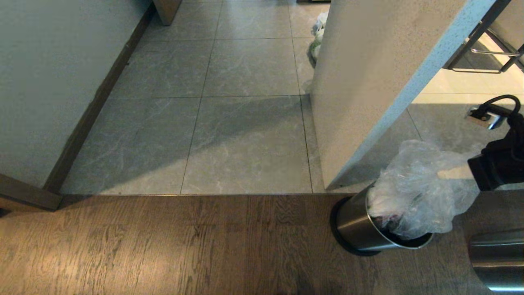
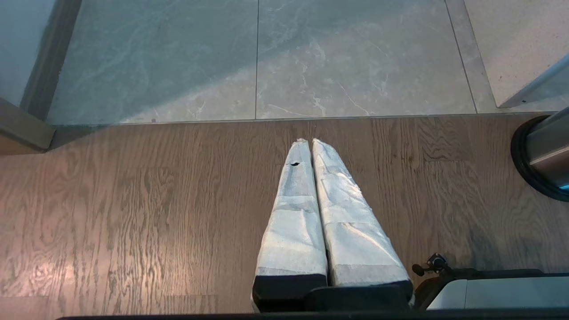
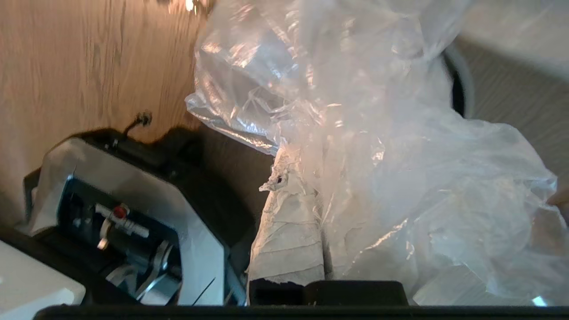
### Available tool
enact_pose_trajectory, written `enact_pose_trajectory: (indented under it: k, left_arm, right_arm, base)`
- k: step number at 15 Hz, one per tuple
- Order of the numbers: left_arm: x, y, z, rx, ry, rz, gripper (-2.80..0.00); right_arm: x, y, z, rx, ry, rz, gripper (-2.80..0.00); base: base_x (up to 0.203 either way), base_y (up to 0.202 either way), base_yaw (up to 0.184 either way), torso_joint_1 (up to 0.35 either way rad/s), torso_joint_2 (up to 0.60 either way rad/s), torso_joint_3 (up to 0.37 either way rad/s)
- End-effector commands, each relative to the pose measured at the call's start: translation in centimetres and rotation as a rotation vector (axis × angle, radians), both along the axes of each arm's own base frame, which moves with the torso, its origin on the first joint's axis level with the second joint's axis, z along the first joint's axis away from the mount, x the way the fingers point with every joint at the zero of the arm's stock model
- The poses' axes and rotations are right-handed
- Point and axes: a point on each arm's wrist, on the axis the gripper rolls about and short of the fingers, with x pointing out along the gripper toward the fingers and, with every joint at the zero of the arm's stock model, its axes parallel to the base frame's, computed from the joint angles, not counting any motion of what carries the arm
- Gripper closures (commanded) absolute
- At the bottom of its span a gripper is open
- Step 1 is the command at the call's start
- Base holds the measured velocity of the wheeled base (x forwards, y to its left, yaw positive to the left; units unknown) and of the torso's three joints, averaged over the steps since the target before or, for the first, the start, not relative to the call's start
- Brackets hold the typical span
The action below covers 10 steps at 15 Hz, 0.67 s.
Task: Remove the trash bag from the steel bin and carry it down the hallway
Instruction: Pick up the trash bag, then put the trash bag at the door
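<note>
The steel bin point(image 1: 360, 227) stands on the wooden floor at the lower right, with a black ring at its base. The trash bag point(image 1: 421, 192), clear crinkled plastic with white scraps inside, bulges up out of the bin's mouth; its bottom end is still inside the rim. My right gripper point(image 1: 470, 170) reaches in from the right edge and is shut on the bag's upper part. In the right wrist view the bag point(image 3: 378, 146) drapes over the gripper point(image 3: 302, 164), hiding one finger. My left gripper point(image 2: 309, 142) hangs shut and empty over the wood, left of the bin point(image 2: 546, 151).
The hallway tiles point(image 1: 245, 123) begin just beyond the wood. A white wall corner point(image 1: 368, 82) stands right behind the bin. A white-green bag point(image 1: 318, 37) lies by that wall farther off. A larger steel cylinder point(image 1: 497, 258) is at the lower right, a door frame point(image 1: 24, 196) at the left.
</note>
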Motion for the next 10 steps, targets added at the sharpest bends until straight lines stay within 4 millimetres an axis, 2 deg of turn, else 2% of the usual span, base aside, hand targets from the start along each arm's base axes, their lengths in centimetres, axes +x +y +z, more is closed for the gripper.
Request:
enact_pose_trajectory:
  k: [1,4,6,8,10]
  left_arm:
    - [0.0,0.0,0.0,0.000,0.000,0.001,0.00]
    - [0.0,0.0,0.0,0.000,0.000,0.000,0.00]
    - [0.0,0.0,0.0,0.000,0.000,0.002,0.00]
    - [0.0,0.0,0.0,0.000,0.000,0.000,0.00]
    - [0.0,0.0,0.0,0.000,0.000,0.000,0.00]
  right_arm:
    - [-3.2,0.5,2.7,-0.019,-0.121,0.002,0.00]
    - [-7.6,1.0,5.4,-0.046,-0.273,-0.009,0.00]
    - [-11.5,1.5,6.6,-0.067,-0.377,-0.026,0.00]
    - [-15.1,2.0,6.4,-0.083,-0.442,-0.045,0.00]
    - [-18.2,2.5,4.7,-0.086,-0.466,-0.078,0.00]
  base:
    - [0.000,0.000,0.000,0.000,0.00,0.000]
    - [0.000,0.000,0.000,0.000,0.00,0.000]
    - [0.000,0.000,0.000,0.000,0.00,0.000]
    - [0.000,0.000,0.000,0.000,0.00,0.000]
    - [0.000,0.000,0.000,0.000,0.00,0.000]
